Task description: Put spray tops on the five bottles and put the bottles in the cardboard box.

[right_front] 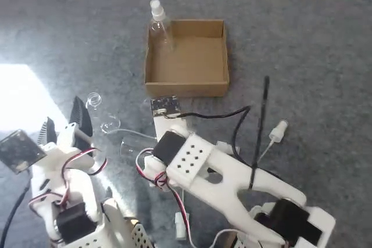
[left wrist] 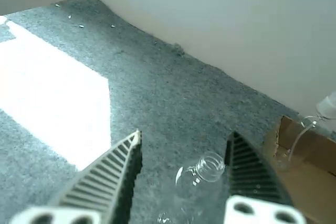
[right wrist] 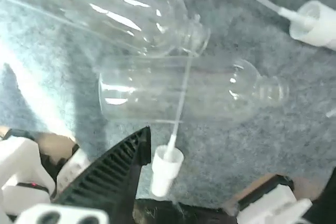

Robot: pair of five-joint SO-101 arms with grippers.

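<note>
Left fingers [left wrist: 113, 177] wide near uncapped bottle [left wrist: 202, 171], right fingers [right wrist: 113, 174] wide beside spray top [right wrist: 167, 169]

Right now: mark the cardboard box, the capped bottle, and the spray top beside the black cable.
cardboard box [right_front: 186, 89], high view, front wall.
capped bottle [right_front: 161, 29], high view, clear body.
spray top [right_front: 279, 130], high view, white head.

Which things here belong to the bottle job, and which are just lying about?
Job: cardboard box; capped bottle at its corner; uncapped bottles; loose spray tops.
Lying about: black cable; grey table cover.
</note>
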